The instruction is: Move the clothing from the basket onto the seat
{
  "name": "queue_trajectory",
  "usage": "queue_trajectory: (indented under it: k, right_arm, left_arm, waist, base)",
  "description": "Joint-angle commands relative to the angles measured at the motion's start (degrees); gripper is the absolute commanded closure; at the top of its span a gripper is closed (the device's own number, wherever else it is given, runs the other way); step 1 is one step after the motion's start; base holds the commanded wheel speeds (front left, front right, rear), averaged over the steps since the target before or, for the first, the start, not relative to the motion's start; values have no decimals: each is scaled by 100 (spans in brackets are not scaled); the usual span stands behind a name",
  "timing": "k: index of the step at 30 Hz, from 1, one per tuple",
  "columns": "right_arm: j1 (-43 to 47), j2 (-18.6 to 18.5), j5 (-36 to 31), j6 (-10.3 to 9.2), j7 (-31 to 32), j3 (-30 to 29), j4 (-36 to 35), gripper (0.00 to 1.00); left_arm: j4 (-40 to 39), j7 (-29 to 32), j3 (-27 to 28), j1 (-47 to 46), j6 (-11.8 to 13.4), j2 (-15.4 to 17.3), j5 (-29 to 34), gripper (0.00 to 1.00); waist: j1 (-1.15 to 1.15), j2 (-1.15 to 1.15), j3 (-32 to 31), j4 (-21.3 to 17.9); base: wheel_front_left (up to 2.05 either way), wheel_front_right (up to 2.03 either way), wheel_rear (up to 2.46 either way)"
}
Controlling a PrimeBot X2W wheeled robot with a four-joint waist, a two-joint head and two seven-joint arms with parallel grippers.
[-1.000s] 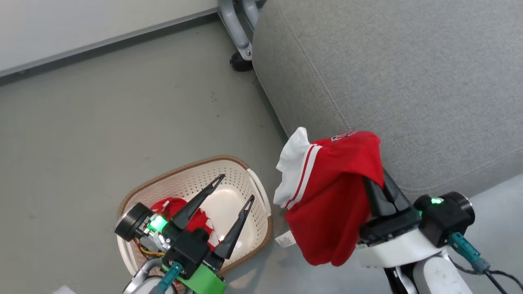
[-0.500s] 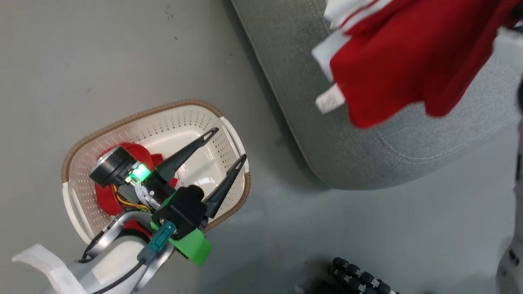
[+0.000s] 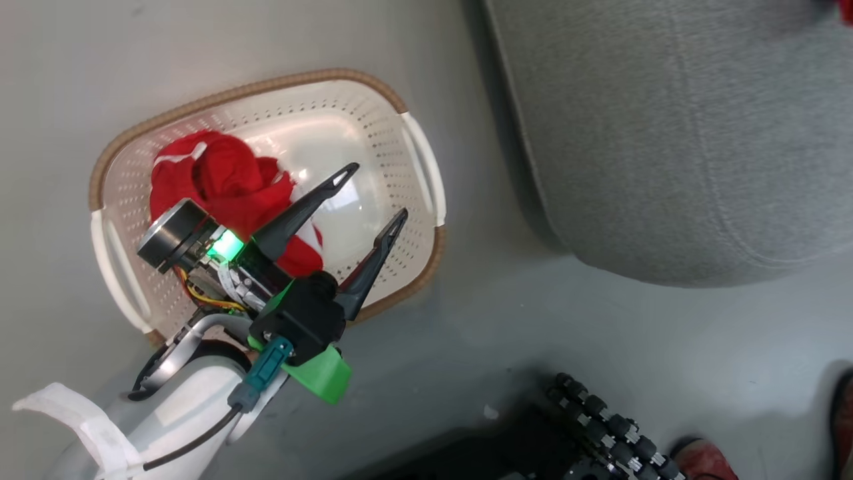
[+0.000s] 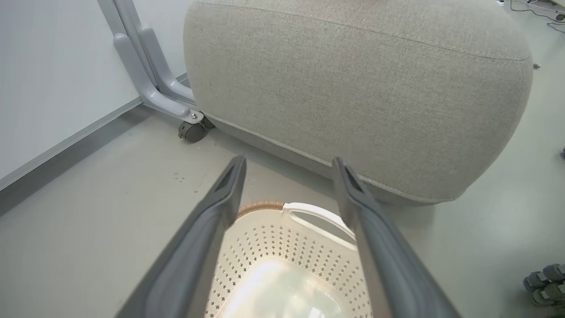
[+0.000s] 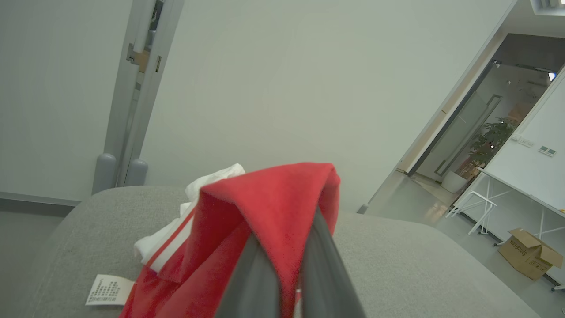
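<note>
From the head: the basket (image 3: 313, 75) sits on the grey floor (image 3: 566, 333), at about 10 o'clock in this view; a crumpled red piece (image 3: 226, 177) lies inside it, on the 9 o'clock side of the tub; the other side of the tub is bare; the left end effector (image 3: 373, 193) hangs over the basket with its two dark fingers spread wide, pointing to 1 o'clock, and it holds nothing; one finger crosses over the red piece, but I cannot tell if it touches; the big grey seat (image 3: 666, 133) is at 2 o'clock, near the basket but apart from it.

From the left wrist: the left end effector (image 4: 289, 160) is wide open and empty; the basket (image 4: 260, 205) is at 6 o'clock, between the two fingers; the seat (image 4: 353, 88) rises at 12 o'clock, just past the basket; a grey metal leg (image 4: 145, 75) with a small wheel (image 4: 192, 131) stands at 10 o'clock, next to the seat.

From the right wrist: the right end effector (image 5: 287, 251) has its fingers pinched close together on the red jersey (image 5: 273, 198); the jersey drapes over the fingertips and hides them; its white tag (image 5: 103, 289) hangs at 8 o'clock; the jersey is up over the seat (image 5: 419, 269); a pale wall (image 5: 287, 79) is at 12 o'clock; a cardboard box (image 5: 529, 254) is at 4 o'clock.
</note>
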Motion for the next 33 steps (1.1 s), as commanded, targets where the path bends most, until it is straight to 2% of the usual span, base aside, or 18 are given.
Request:
queue_trajectory:
  k: [1, 2, 3, 4, 5, 10, 16, 18, 21, 25, 27, 33]
  right_arm:
    - [166, 73, -122, -8, -19, -82, 117, 100]
    - [242, 117, -166, -8, -19, -152, 184, 100]
    - [323, 185, -189, -8, -19, -248, 254, 76]
    - [390, 247, -200, -8, -19, -309, 300, 50]
    - [478, 329, -234, -8, -19, -419, 254, 0]
    - [1194, 902, -231, -9, -19, -761, 95, 0]
    - [2294, 1422, -156, -8, -19, -627, -202, 0]
    - [2633, 1533, -140, -8, -19, -276, -302, 0]
    - [3110, 1605, -111, -8, -19, 620, -392, 0]
    - [3531, 1625, 98, -9, -19, 1545, -310, 0]
    - [3709, 1667, 195, -8, -19, 1968, -315, 0]
    - [4145, 1669, 309, -8, -19, 2732, -357, 0]
  left_arm:
    - [51, -55, -15, -127, 35, 28, 53, 0]
    - [81, -66, -22, -131, 48, 8, 52, 0]
    - [105, -112, -37, -148, 52, -28, 43, 0]
    - [107, -177, -50, -176, 35, -62, 41, 0]
    - [151, -245, -44, -169, 51, -105, 4, 0]
    - [519, -564, -118, -86, 66, -361, -137, 0]
    - [1262, -1032, -112, 127, 182, -856, -451, 0]
    - [1524, -1124, -57, 247, 229, -1036, -620, 0]
    - [1900, -1209, 116, 477, 315, -1316, -842, 0]
    - [1972, -1206, 508, 874, 441, -1721, -931, 0]
    - [2018, -1202, 703, 1110, 417, -1863, -848, 0]
    - [1934, -1203, 1582, 1873, 565, -2289, -703, 0]
  waist:
    - [-1, 0, 305, 323]
    - [-1, 0, 307, 333]
    - [-1, 0, 304, 346]
    - [-1, 0, 295, 351]
    - [-1, 0, 264, 351]
    - [-1, 0, -73, 378]
    - [-1, 0, -822, 592]
    - [-1, 0, -1115, 687]
    - [-1, 0, -1644, 858]
    - [-1, 0, -2279, 1171]
    - [-1, 0, -2591, 1375]
    - [-1, 0, -3419, 1844]
  base:
    - [0, 0, 0]
    - [0, 0, 0]
    - [0, 0, 0]
    - [0, 0, 0]
    - [0, 0, 0]
    - [0, 0, 0]
    - [0, 0, 0]
    - [0, 0, 0]
    - [0, 0, 0]
    - [0, 0, 0]
    - [0, 0, 0]
    - [0, 0, 0]
